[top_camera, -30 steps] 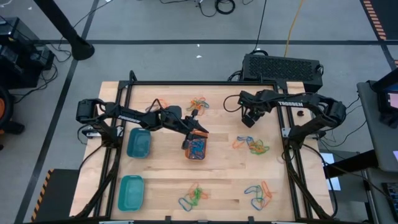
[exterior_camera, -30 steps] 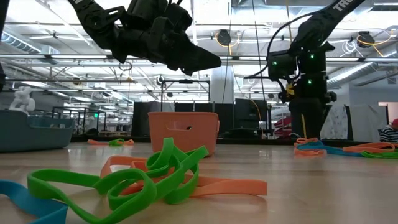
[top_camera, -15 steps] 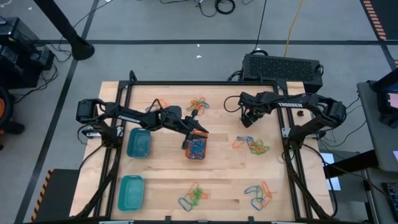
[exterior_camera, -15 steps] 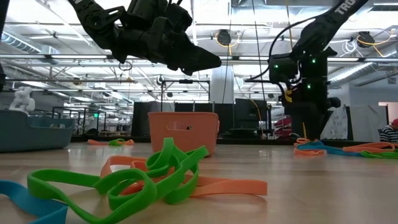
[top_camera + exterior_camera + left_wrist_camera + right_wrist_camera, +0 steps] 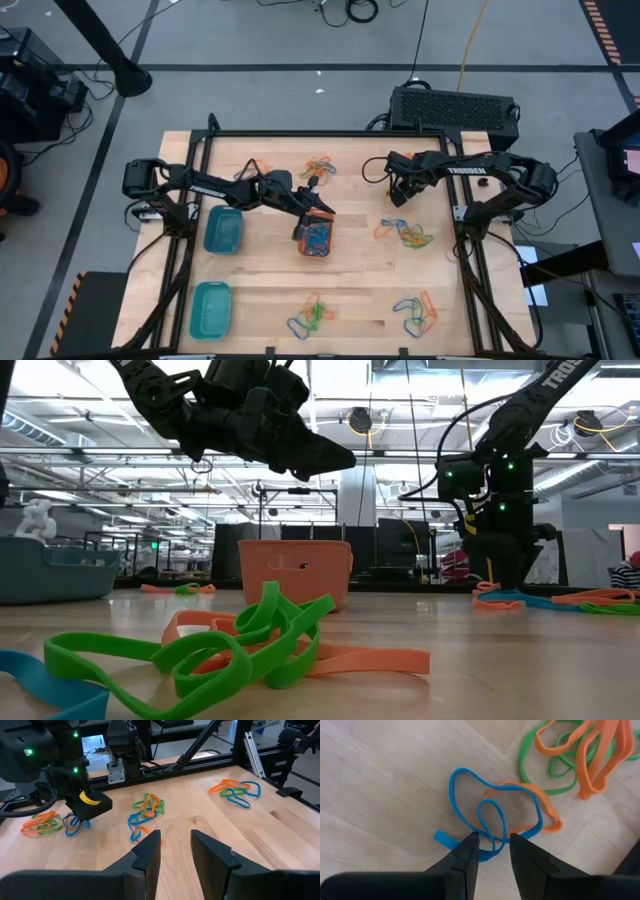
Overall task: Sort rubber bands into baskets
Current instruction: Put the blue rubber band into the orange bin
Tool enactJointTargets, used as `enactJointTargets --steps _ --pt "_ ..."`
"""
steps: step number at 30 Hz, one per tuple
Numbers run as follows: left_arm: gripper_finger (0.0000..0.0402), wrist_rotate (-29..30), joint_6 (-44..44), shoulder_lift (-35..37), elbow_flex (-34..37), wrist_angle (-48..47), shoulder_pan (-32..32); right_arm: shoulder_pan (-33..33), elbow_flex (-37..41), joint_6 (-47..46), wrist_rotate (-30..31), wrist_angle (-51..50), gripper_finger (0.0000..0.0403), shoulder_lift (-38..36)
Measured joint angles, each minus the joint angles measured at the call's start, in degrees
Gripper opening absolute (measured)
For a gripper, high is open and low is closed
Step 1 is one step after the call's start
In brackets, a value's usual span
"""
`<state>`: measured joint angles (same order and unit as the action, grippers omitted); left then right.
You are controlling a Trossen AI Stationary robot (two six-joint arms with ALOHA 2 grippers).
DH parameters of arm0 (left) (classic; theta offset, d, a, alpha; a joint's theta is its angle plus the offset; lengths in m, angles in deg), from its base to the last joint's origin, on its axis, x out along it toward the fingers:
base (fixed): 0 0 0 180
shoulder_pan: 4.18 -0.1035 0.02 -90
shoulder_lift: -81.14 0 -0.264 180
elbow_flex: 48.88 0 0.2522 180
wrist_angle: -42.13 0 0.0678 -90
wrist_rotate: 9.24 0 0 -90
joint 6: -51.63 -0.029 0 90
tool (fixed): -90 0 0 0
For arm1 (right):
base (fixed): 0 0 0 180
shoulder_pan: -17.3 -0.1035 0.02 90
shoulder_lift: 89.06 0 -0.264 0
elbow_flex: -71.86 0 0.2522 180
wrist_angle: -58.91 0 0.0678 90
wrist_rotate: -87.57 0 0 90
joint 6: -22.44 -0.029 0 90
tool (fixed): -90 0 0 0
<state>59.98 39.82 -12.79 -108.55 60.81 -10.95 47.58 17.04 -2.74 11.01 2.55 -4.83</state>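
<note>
Orange basket beneath left tool, band piles around

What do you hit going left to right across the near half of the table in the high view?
Teal basket → green-orange-blue rubber band pile → blue-orange rubber band pile.
</note>
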Motion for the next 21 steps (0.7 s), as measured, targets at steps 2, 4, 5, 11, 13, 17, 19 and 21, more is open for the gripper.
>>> enactJointTargets --steps 2,4,5,11,13,17,19,21 --pt "0.0116 0.0 0.0 0.0 0.0 0.0 0.0 0.0 0.0 0.2 0.0 0.0 0.0092 0.0" --pt "0.0116 0.0 0.0 0.0 0.0 0.0 0.0 0.0 0.0 0.1 -0.2 0.0 0.0077 0.0" --pt "0.0116 0.0 0.0 0.0 0.0 0.0 0.0 0.0 0.0 0.1 -0.3 -0.1 0.0067 0.0" --pt "0.0116 0.0 -0.1 0.0 0.0 0.0 0.0 0.0 -0.2 1.5 -1.5 0.0 0.0006 0.0" --pt "0.0116 0.0 -0.1 0.0 0.0 0.0 0.0 0.0 -0.8 2.5 -1.5 0.0 0.0008 0.0" --pt "0.0116 0.0 -0.1 0.0 0.0 0.0 0.0 0.0 -3.1 5.4 -1.3 0.3 0.0003 -0.1" --pt "0.0116 0.0 -0.1 0.0 0.0 0.0 0.0 0.0 -4.3 6.4 -1.4 0.4 0.0003 -0.7" --pt "0.0116 -0.1 -0.1 0.0 0.0 0.1 0.0 -0.2 -5.3 7.0 -1.6 0.5 0.0002 -2.0"
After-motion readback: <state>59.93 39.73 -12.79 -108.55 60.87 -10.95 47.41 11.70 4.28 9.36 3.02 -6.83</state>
